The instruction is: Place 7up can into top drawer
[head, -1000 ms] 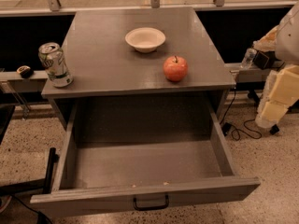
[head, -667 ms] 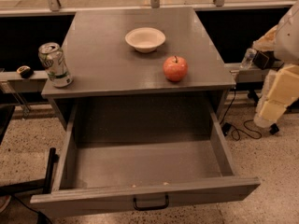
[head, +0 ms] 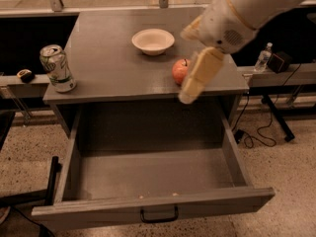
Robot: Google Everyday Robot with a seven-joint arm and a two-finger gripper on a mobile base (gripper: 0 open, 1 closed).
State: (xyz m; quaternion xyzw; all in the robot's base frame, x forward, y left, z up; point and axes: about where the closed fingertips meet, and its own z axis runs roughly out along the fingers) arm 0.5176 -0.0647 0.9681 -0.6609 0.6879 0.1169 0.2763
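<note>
Camera view: cream gripper [head: 189, 93] over grey counter, shallow grey drawer [head: 148, 176].

Grey counter [head: 111, 65] carrying three things.
7up can [head: 57, 68] upright at the front left corner, white bowl [head: 153, 41] toward the back, red apple [head: 178, 70] front right; gripper [head: 190, 90] overlaps the apple.

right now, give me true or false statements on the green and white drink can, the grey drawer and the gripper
The wide grey top drawer is pulled open. True.
The white and green 7up can lies in that drawer. False: it stands upright on the grey table, at its left edge.
The cream gripper holds the can. False: it hangs over the table's front right, before the red apple.
A white bowl sits on the table. True.
</note>
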